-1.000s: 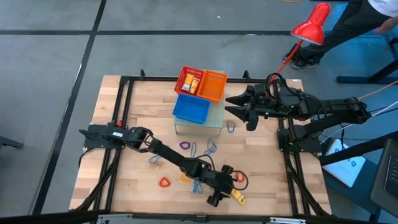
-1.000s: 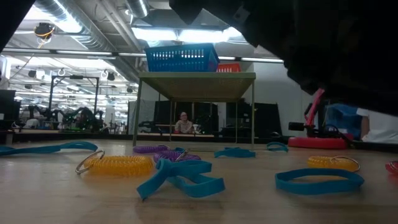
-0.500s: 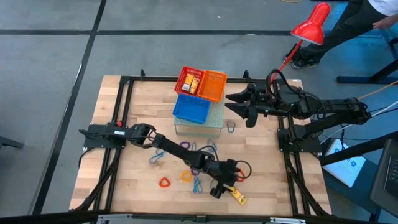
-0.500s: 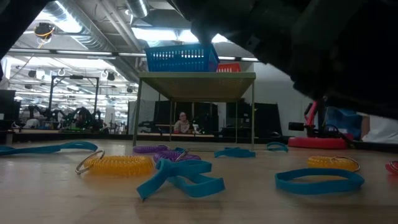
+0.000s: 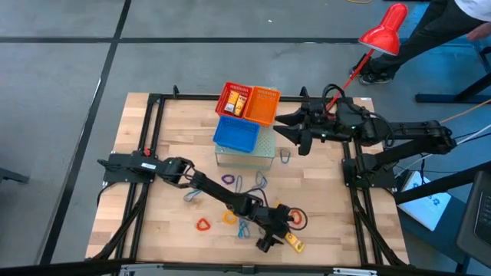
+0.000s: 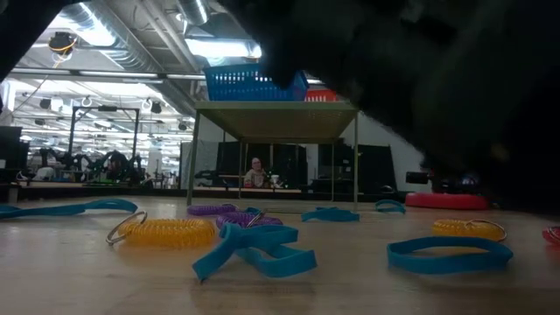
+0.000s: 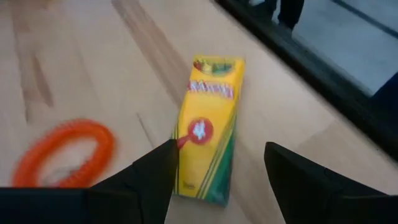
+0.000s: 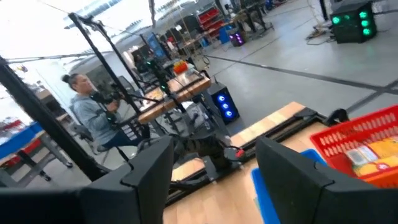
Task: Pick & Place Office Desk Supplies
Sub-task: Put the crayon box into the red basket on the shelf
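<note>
A yellow crayon box (image 7: 208, 130) lies flat on the wooden table near its front edge, also seen in the high view (image 5: 294, 243). My left gripper (image 7: 221, 149) is open and low over it, slanting down, one finger on either side of the box's near end; in the high view it (image 5: 281, 233) reaches in from the left. An orange coiled loop (image 7: 65, 152) lies beside the box. More loops lie around: red (image 5: 202, 225), purple (image 5: 228, 179), blue (image 6: 254, 249). My right gripper (image 5: 295, 130) hangs open, raised beside the baskets.
Red (image 5: 236, 100), orange (image 5: 263, 106) and blue (image 5: 236, 134) mesh baskets stand on a small raised shelf (image 5: 265, 149) at the table's far middle. A red desk lamp (image 5: 386, 31) stands on the table near the far right corner. A black frame rail (image 7: 323, 68) runs past the box.
My left gripper has sunk toward the yellow crayon box and stays open; in the low view its dark arm now covers more of the picture. The loops on the table have stayed where they were.
</note>
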Controlling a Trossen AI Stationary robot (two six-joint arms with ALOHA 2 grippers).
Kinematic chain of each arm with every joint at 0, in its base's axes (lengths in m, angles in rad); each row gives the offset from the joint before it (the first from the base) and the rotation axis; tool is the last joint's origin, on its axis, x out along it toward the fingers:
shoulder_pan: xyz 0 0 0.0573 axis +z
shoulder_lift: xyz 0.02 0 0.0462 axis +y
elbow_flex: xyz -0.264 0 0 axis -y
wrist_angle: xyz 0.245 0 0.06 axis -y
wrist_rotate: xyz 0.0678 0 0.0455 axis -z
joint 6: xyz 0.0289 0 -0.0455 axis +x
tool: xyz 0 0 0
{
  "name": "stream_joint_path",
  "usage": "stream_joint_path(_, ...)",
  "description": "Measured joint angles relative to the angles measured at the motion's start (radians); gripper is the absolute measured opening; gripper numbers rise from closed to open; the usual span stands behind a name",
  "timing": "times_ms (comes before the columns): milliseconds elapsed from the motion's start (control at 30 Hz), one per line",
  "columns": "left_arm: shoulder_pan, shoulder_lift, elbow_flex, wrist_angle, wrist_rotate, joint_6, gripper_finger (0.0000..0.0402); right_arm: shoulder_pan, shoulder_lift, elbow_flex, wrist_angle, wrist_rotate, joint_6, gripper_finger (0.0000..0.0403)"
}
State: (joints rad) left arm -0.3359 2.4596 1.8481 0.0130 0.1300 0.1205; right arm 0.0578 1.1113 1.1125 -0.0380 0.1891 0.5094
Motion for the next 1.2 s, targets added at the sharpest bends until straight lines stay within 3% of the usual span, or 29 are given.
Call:
stream_joint_path(333,0.007,0.024,0.001,-0.005,-0.046,-0.073,0.0230,-0.013,0.064,0.000,0.052,-0.078,0.033,0.0231)
stream_joint_path(600,0.020,0.026,-0.003,0.066,-0.058,-0.201,0.0158,-0.013,0.072,0.000,0.056,-0.078,0.033,0.0231)
stream_joint_path(733,0.031,0.030,-0.004,0.130,-0.060,-0.283,0.0146,-0.013,0.072,0.000,0.057,-0.078,0.040,0.0231)
stream_joint_path(900,0.039,0.029,-0.003,0.140,-0.045,-0.295,0.0127,-0.013,0.072,0.000,0.056,-0.078,0.044,0.0231)
stream_joint_path(1200,0.038,0.021,-0.002,0.213,-0.005,-0.358,0.0043,-0.013,0.072,0.000,0.056,-0.078,0.041,0.0231)
